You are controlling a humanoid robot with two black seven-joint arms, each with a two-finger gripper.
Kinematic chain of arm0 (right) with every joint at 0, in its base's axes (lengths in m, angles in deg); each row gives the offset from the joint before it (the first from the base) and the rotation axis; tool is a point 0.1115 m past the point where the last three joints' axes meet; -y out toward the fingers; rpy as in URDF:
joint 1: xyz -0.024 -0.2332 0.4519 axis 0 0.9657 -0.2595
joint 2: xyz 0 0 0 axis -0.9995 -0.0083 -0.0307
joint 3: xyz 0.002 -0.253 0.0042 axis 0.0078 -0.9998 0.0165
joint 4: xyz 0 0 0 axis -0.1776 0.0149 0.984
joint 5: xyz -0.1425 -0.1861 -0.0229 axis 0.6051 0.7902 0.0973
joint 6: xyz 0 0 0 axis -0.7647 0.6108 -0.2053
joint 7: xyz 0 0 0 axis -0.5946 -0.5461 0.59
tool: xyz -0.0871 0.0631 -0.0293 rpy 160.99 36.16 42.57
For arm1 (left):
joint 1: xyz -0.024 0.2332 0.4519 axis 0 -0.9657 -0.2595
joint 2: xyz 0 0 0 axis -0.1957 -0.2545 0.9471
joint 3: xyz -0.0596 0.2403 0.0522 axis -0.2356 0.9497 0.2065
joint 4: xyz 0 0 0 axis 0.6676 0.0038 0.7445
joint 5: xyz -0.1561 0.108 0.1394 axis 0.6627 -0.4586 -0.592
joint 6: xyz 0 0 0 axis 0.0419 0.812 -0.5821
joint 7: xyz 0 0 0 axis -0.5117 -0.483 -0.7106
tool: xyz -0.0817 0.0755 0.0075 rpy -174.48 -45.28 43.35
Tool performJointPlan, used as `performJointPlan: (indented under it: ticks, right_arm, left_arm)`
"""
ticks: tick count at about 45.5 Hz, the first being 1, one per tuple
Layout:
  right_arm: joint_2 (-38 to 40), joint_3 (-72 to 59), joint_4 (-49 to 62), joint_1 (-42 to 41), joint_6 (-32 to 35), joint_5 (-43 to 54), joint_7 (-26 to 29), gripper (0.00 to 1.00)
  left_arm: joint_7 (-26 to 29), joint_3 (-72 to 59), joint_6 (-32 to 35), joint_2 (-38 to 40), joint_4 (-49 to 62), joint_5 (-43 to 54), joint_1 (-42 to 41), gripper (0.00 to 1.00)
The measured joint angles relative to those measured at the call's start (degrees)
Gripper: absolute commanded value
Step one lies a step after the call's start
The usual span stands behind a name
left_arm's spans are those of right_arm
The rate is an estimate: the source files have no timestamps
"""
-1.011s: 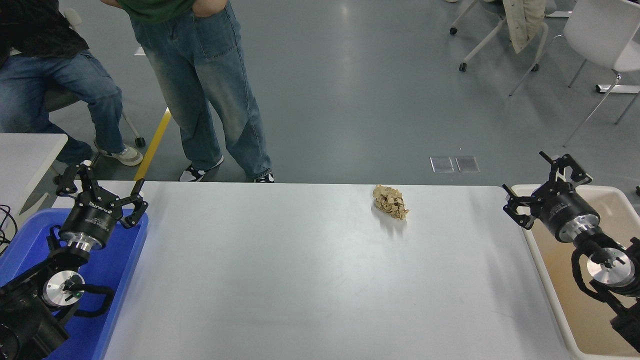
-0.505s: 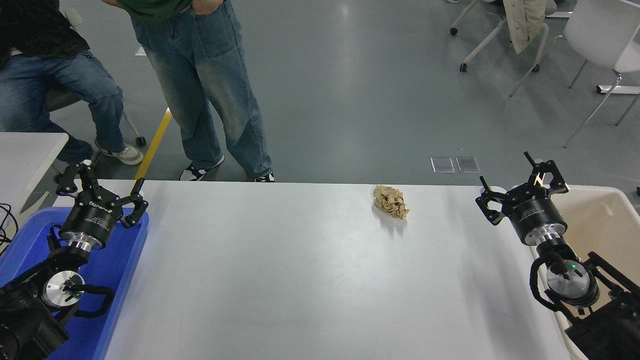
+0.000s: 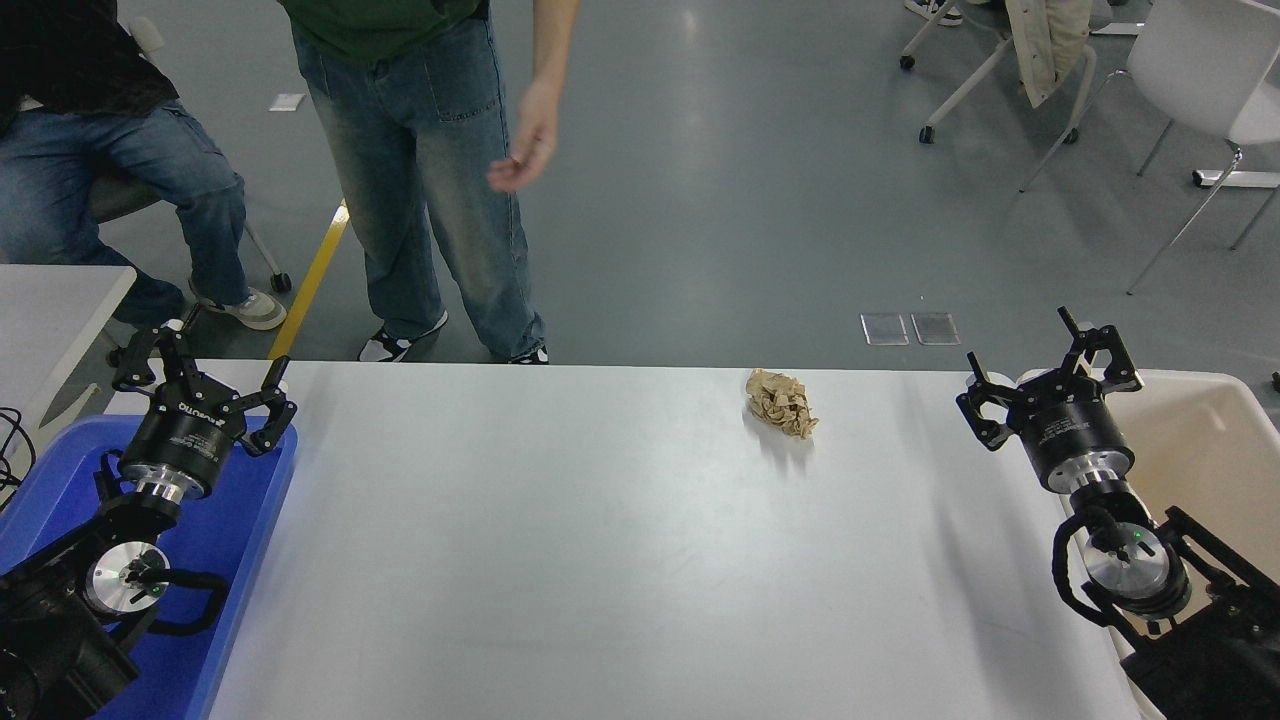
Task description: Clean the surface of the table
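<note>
My right gripper (image 3: 1045, 375) hangs with fingers spread wide and empty over the right end of the table (image 3: 600, 560), at the rim of the beige bin (image 3: 1215, 420). A crumpled brown paper wad (image 3: 782, 403) lies near the table's far edge, well apart from the gripper. My left gripper (image 3: 200, 375) sits parked, fingers spread, over the blue tray (image 3: 235, 540). A standing person's hand (image 3: 520, 150) hangs beyond the table

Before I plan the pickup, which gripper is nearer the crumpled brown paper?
Right. The right gripper hangs open well to the right of the crumpled brown paper; the left gripper is parked open over the blue bin, far to its left.
</note>
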Motion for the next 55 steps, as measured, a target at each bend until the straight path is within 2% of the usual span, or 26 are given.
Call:
performJointPlan:
  ticks: [12, 22, 41, 55]
  right_arm:
    - [1.90, -5.02, -2.65, -1.16, -3.04, 5.48, 0.33, 0.99]
    - [5.92, -14.90, -6.80, -5.08, -6.59, 8.16, 2.81, 0.99]
    - [11.82, -34.31, -12.73, -17.56, -15.06, 15.64, 13.29, 0.99]
    - [12.27, -56.56, -17.11, -31.78, -23.07, 25.64, 19.29, 0.99]
  left_arm:
    - [0.00, 0.00, -0.01, 0.00, 0.00, 0.00, 0.00, 1.00]
    - [0.00, 0.00, -0.01, 0.00, 0.00, 0.00, 0.00, 1.00]
    - [0.00, 0.00, -0.02, 0.00, 0.00, 0.00, 0.00, 1.00]
    - [0.00, 0.00, -0.09, 0.00, 0.00, 0.00, 0.00, 1.00]
